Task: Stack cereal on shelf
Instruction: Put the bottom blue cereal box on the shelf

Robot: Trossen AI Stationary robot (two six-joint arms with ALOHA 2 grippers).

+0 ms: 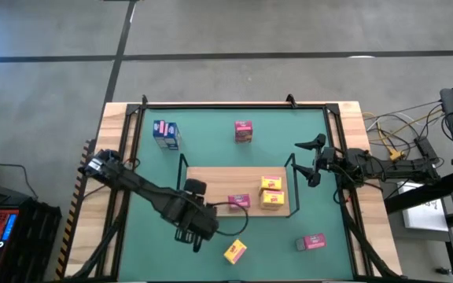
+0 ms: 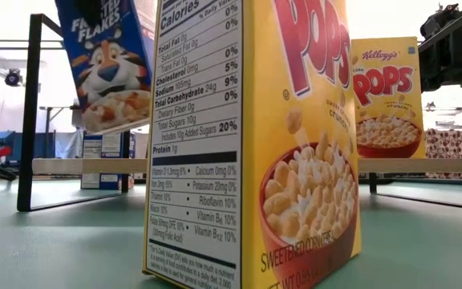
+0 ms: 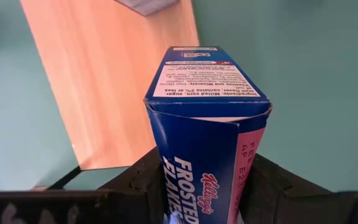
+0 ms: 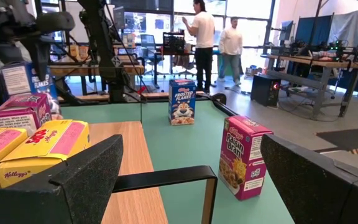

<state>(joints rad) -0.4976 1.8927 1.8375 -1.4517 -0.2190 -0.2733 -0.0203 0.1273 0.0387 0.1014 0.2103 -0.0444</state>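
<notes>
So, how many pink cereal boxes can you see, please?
3: far pink box on the table, middle pink box on the shelf, near-right pink box on the table; the left arm may hide more.

The left tool (image 3: 207, 199) is clamped on a blue Frosted Flakes box (image 3: 207, 118), lifting it tilted off the worktop, just short of the shelf's near edge. Ahead of it lies the shelf (image 1: 211, 182), a flat light-wood board with thin black rails. On the board, beyond that tool, a pink box (image 1: 239, 201) stands upright beside two yellow Corn Pops boxes (image 1: 271, 192). Just beside the left tool a yellow box (image 1: 235, 251) stands tilted, with a pink box (image 1: 311, 241) farther along. Out past the shelf stand a blue box (image 1: 166, 134) and an upright Raisin Bran box (image 1: 244, 130), the latter near the open right tool (image 1: 314, 161).
</notes>
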